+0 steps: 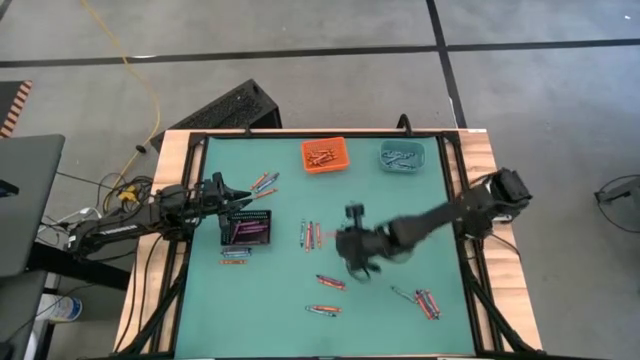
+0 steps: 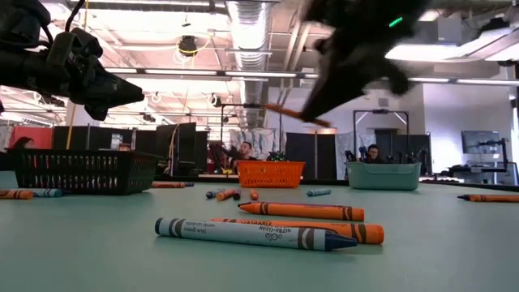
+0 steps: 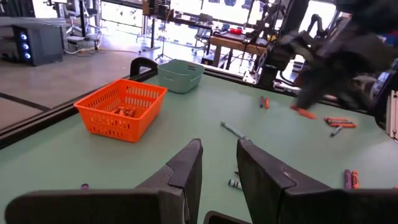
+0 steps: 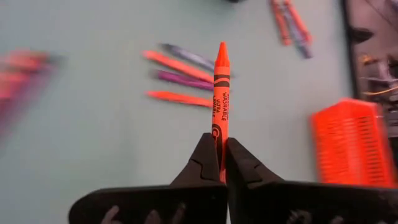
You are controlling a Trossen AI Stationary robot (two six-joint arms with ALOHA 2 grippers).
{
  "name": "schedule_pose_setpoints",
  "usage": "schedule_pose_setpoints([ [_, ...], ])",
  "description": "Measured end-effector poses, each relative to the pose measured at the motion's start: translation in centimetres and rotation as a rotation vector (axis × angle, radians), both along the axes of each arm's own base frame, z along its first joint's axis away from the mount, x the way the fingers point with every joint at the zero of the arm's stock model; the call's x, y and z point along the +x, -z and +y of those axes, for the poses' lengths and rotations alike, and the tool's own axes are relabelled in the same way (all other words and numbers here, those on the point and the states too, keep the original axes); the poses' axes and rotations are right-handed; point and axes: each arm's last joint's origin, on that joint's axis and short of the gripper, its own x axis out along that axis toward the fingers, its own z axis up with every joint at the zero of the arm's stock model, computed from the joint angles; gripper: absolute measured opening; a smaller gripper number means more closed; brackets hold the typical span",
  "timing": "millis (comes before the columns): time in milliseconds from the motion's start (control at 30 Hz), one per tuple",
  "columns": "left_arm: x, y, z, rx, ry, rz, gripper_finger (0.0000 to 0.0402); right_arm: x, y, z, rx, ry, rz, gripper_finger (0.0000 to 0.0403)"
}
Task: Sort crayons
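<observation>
Above table [image 1: 200, 300] center, right pincer [image 4: 220, 163] clenched on orange crayon [image 4: 221, 93], lifted for orange bin [image 1: 324, 154] at 12 o'clock; left pincer [image 3: 217, 165] parted, idle.

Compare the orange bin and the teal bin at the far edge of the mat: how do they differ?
The orange bin has open mesh walls; the teal bin looks solid-walled. The orange bin holds orange crayons; the teal bin holds blue-teal crayons. The orange bin sits nearer the left arm's side, the teal bin nearer the right arm's. Both are small, upright, similar in size, and stand apart along the same edge of the green mat.
</observation>
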Motion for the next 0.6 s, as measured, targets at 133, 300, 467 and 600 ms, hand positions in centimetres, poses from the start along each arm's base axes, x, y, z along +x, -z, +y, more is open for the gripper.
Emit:
schedule_pose_setpoints([
  [133, 0.0, 0.0, 0.0, 0.0, 0.0, 0.0, 0.0089, 1.8, -0.5, -5.9, -0.061, -0.016, 0.004, 0.0003],
  [300, 0.0, 0.0, 0.0, 0.0, 0.0, 0.0, 0.0089, 2.7, -1.3, -13.1, -0.185, -0.1, -0.005, 0.0003],
  [467, 0.0, 0.0, 0.0, 0.0, 0.0, 0.0, 0.0089, 2.1, -1.7, -18.5, -0.261, -0.131, 0.008, 0.0003],
  [600, 0.0, 0.0, 0.0, 0.0, 0.0, 0.0, 0.0089, 1.3, -2.0, -21.9, -0.234, -0.088, -0.044, 0.0002],
])
